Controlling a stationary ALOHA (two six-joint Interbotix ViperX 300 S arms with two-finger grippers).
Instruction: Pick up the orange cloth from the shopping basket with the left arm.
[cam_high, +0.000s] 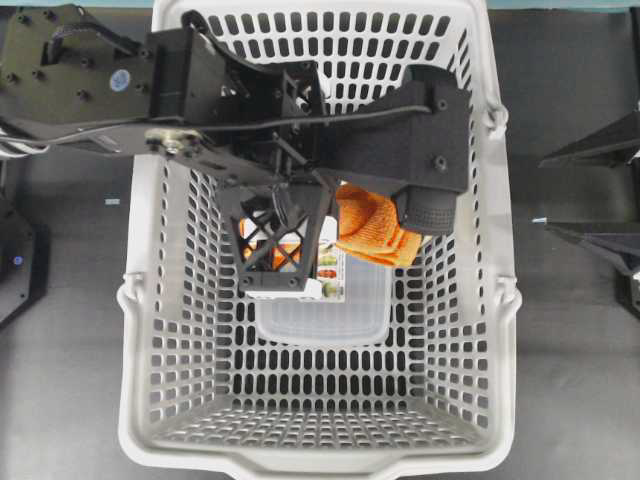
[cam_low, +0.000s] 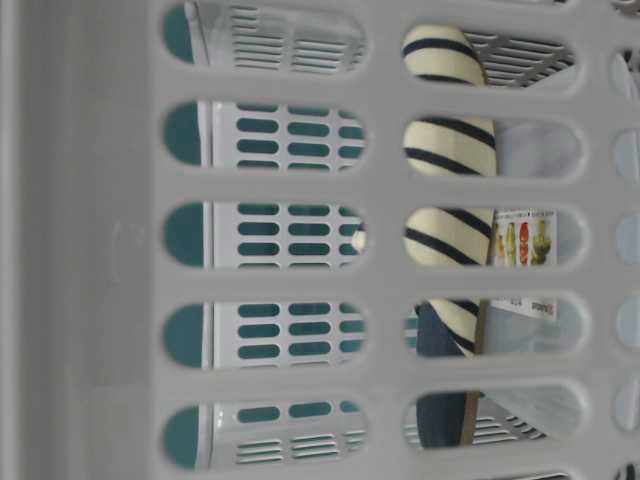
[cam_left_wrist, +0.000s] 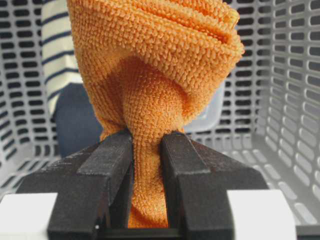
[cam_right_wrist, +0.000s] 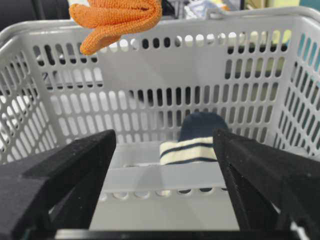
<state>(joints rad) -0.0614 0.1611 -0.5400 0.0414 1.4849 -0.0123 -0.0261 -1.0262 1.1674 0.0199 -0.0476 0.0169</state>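
The orange cloth (cam_left_wrist: 155, 55) is pinched between the black fingers of my left gripper (cam_left_wrist: 146, 140) and bunches out beyond them. In the overhead view the left gripper (cam_high: 345, 225) hangs over the middle of the shopping basket (cam_high: 140, 330) with the cloth (cam_high: 375, 225) dangling from it. In the right wrist view the cloth (cam_right_wrist: 117, 17) hangs at about the height of the basket's far rim (cam_right_wrist: 200, 22). My right gripper (cam_high: 545, 195) is open and empty outside the basket's right side, facing its wall (cam_right_wrist: 164, 137).
A navy and cream striped slipper (cam_right_wrist: 197, 140) lies inside the basket and also shows in the table-level view (cam_low: 450, 180). A clear plastic tub (cam_high: 320, 315) with a picture label sits on the basket floor under the left gripper. Dark table surrounds the basket.
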